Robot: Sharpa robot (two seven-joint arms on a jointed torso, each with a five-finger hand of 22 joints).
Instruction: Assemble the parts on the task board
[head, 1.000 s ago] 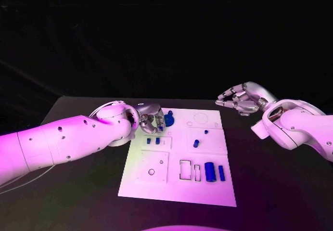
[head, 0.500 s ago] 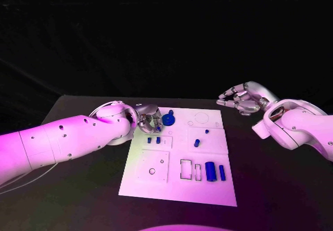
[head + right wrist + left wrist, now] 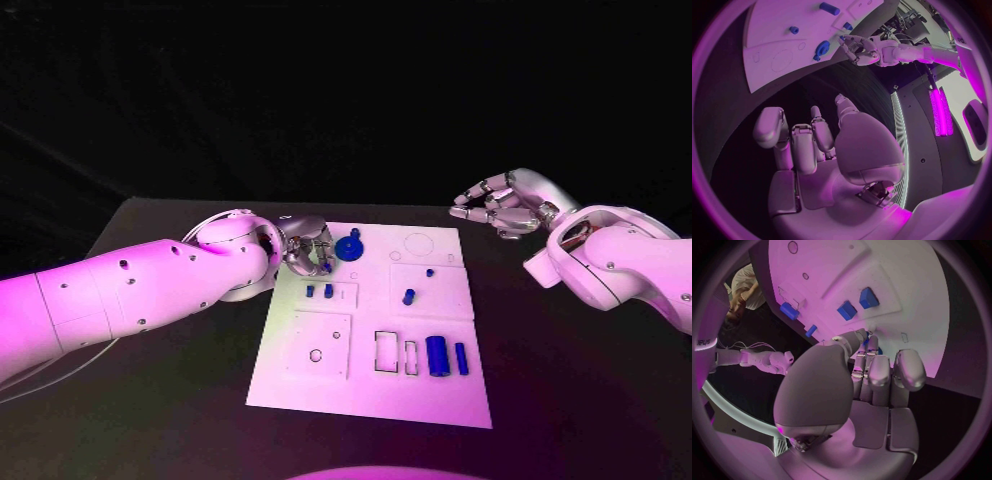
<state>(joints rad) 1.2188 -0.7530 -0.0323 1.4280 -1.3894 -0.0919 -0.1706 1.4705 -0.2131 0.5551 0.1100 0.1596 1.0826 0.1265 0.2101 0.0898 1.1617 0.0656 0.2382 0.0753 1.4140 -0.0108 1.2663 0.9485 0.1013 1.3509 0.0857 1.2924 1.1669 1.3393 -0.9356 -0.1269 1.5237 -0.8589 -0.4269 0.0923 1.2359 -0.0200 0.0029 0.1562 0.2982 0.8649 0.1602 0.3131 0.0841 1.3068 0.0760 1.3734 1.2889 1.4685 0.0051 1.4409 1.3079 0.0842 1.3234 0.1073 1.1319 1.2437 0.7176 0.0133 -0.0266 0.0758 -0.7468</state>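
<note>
Basically, black table (image 3: 159,400) fills the lower frame, dark room behind it; its far edge runs across mid-frame. White board (image 3: 378,390) sits centre, long side running toward the bottom, bare table on both sides of it.

Left arm (image 3: 130,290) comes in from the left edge and covers the board's upper left corner. Left hand (image 3: 306,250) is at that corner, fingers curled in; the fingertips show in front of the wrist, with a small blue piece at them. Blue knob part (image 3: 349,247) sits just beside those fingers on the board's upper left.

Right hand (image 3: 498,208) hangs off the board past its upper right corner, fingers curled, nothing in it, well apart from all parts.

Smaller parts: blue cylinder (image 3: 436,357) and thin blue bar (image 3: 462,359) at the board's lower right; two blue pegs (image 3: 319,291) under the left hand; small blue piece (image 3: 408,296) mid-board. Recess outlines near the cylinder are easy to make out.
</note>
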